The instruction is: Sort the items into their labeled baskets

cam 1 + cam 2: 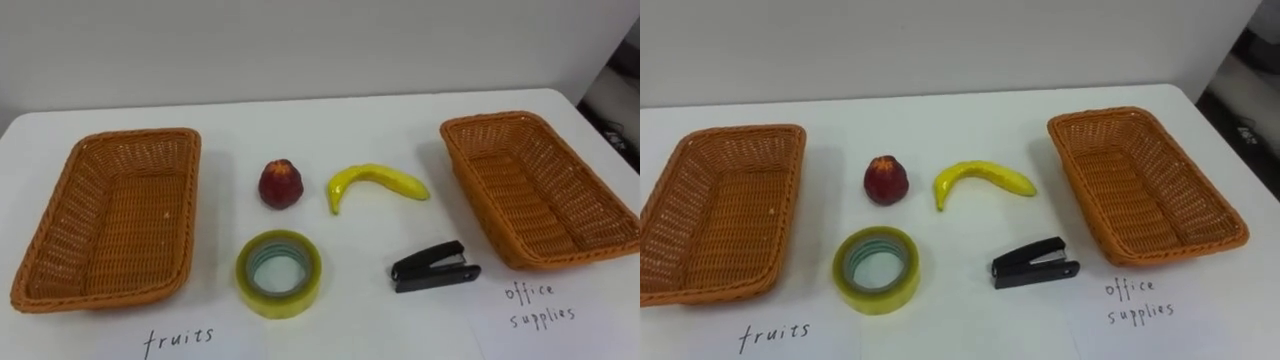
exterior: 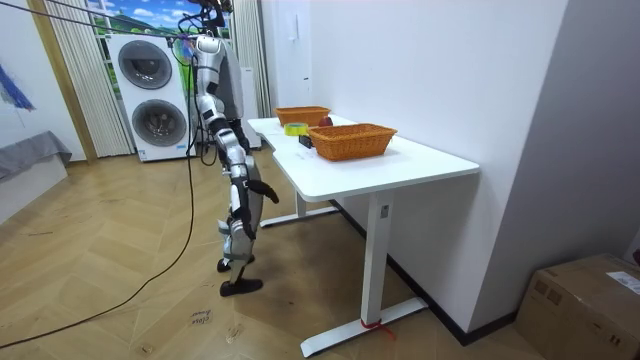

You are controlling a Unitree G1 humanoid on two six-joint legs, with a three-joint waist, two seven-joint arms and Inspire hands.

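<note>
**Sorting bench: all four items on the table, between the baskets**

Robot side, from the room view: stands upright on the wood floor at the long edge of the table, facing it. Right robot hand hangs below the table top, clear of every item. Spread or curled: cannot tell.

Nearest strip of table: two handwritten paper labels, left label in front of the left basket, right label in front of the right basket.

Next row back: tape roll, yellowish, lying flat with the hole up, left of centre. Black stapler right of centre, well apart from the roll.

Row behind: red fruit just behind the tape roll, not touching it. Banana to its right, near but apart, curved, one tip pointing toward the near edge.

Flanks: both baskets woven, orange, rectangular, reaching from the tape row to beyond the fruit row; right one set at a slant.

Farthest: plain pale wall behind the table.
</note>
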